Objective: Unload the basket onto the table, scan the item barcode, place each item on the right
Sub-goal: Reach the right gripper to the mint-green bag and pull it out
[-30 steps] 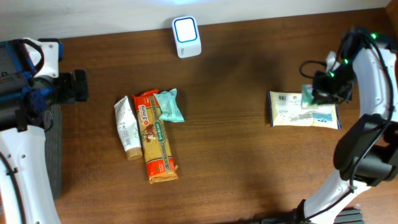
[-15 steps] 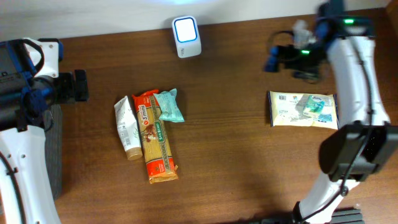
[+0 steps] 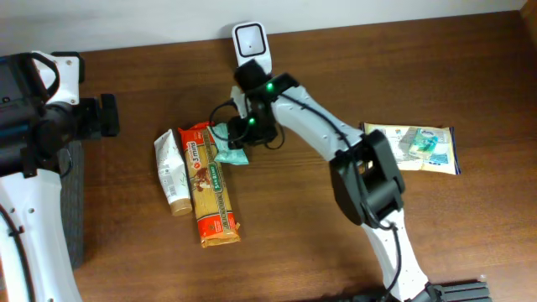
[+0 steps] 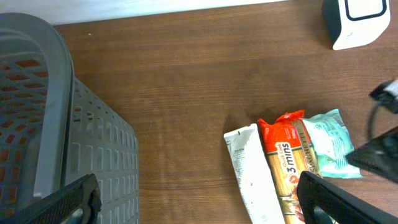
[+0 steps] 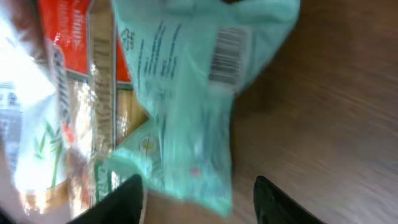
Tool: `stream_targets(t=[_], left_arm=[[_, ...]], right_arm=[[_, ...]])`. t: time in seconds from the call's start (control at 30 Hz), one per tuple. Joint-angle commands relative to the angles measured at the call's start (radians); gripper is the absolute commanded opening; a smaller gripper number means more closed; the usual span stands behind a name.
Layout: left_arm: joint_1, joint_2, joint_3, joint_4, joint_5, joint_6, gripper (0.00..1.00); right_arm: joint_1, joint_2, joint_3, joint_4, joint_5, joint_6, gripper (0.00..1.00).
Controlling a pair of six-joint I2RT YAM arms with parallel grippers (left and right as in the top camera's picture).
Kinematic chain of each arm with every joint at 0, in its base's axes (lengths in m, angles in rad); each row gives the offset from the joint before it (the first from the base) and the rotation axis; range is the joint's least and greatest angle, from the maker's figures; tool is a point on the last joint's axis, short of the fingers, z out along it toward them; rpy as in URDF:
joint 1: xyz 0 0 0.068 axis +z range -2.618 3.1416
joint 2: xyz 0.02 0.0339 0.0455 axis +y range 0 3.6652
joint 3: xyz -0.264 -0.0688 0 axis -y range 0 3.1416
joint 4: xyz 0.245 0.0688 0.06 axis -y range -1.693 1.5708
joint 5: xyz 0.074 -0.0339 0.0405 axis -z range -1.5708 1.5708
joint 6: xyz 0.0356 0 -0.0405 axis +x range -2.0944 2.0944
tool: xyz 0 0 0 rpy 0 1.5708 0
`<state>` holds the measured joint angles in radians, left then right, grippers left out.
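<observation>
Right wrist view, right jaws apart around teal packet (image 5: 180, 93), maybe touching, left jaws wide apart.

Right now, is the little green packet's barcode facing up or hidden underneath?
Facing up. The right wrist camera looks onto the green packet, and its barcode shows plainly near one end.

Shop checkout bench: barcode scanner (image 3: 250, 40), grey basket (image 4: 102, 155).
</observation>
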<state>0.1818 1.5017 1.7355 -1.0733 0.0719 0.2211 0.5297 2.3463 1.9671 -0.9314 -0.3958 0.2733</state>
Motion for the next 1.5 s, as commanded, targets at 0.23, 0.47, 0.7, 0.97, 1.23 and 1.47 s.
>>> stream_targets(t=[0.23, 0.47, 0.7, 0.97, 1.23, 1.47], left_arm=[[0.003, -0.011, 0.0, 0.001, 0.011, 0.013, 0.99], [0.003, -0.011, 0.0, 0.001, 0.011, 0.013, 0.99], [0.003, -0.011, 0.0, 0.001, 0.011, 0.013, 0.99], [0.003, -0.011, 0.0, 0.001, 0.011, 0.013, 0.99], [0.003, -0.011, 0.0, 0.001, 0.011, 0.013, 0.99], [0.003, -0.011, 0.0, 0.001, 0.011, 0.013, 0.99]], right_arm=[[0.05, 0.086, -0.054, -0.024, 0.151, 0.085, 0.26], [0.013, 0.055, 0.087, -0.268, 0.228, -0.427, 0.41], [0.013, 0.045, 0.173, -0.384, 0.709, -0.737, 0.59], [0.011, 0.037, 0.447, -0.483, 0.29, -0.474, 0.48], [0.019, 0.051, 0.184, -0.423, 0.155, -0.486, 0.39], [0.024, 0.051, -0.03, -0.279, 0.157, -0.485, 0.46]])
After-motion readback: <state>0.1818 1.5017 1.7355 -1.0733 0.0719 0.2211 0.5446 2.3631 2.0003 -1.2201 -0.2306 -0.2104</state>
